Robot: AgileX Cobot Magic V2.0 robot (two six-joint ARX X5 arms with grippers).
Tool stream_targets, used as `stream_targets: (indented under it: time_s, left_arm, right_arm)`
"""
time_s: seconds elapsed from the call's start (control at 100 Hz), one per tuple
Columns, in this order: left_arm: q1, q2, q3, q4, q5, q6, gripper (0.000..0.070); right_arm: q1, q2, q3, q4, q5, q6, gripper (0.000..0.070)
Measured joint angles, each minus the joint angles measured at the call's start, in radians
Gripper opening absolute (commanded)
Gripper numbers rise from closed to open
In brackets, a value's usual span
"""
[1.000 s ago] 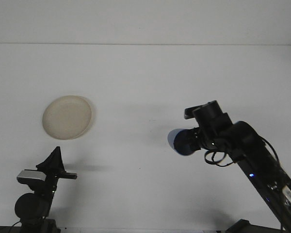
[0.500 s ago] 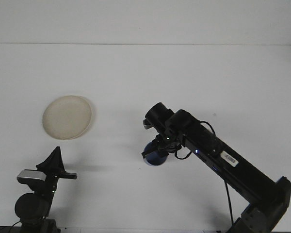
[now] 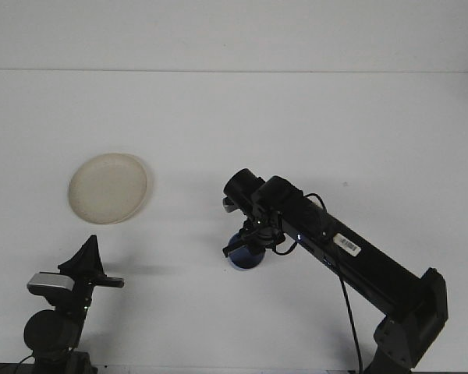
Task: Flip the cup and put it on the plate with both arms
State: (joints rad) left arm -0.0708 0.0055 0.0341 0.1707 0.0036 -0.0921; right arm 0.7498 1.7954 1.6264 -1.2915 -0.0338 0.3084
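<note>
- The right end effector [image 3: 240, 248] has carried the blue cup [image 3: 247, 255] leftward and lowered it to mid-table [image 3: 242, 117] — still pinching it.
- The plate [image 3: 108, 188] waits far left; the left end effector [image 3: 89, 261], fingers closed, has not moved.

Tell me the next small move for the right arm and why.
Probably let go and back off. The right gripper holds the blue cup low at the table centre, well short of the plate; the left gripper waits near that plate to take over.
</note>
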Motion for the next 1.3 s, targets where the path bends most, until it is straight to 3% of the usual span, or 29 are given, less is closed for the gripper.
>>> stream_targets:
  time_s: [0.5,0.55,0.69,0.77,1.13,1.3]
  left_arm:
    - [0.000,0.000,0.000,0.000,0.000,0.000,0.0006]
    - [0.000,0.000,0.000,0.000,0.000,0.000,0.0006]
    - [0.000,0.000,0.000,0.000,0.000,0.000,0.0006]
    - [0.000,0.000,0.000,0.000,0.000,0.000,0.0006]
    - [0.000,0.000,0.000,0.000,0.000,0.000,0.0006]
    - [0.000,0.000,0.000,0.000,0.000,0.000,0.0006]
  right_arm:
    - [0.008,0.058,0.004,0.001,-0.023,-0.032,0.0026]
    - [0.010,0.058,0.004,0.001,-0.023,-0.032,0.0087]
    - [0.011,0.062,0.004,0.002,-0.023,-0.035,0.0362]
    - [0.011,0.064,0.008,0.000,-0.023,-0.035,0.0440]
    - [0.005,0.064,0.172,-0.051,-0.025,-0.078,0.0444]
    - [-0.034,0.035,0.219,-0.051,-0.086,-0.136,0.0444]
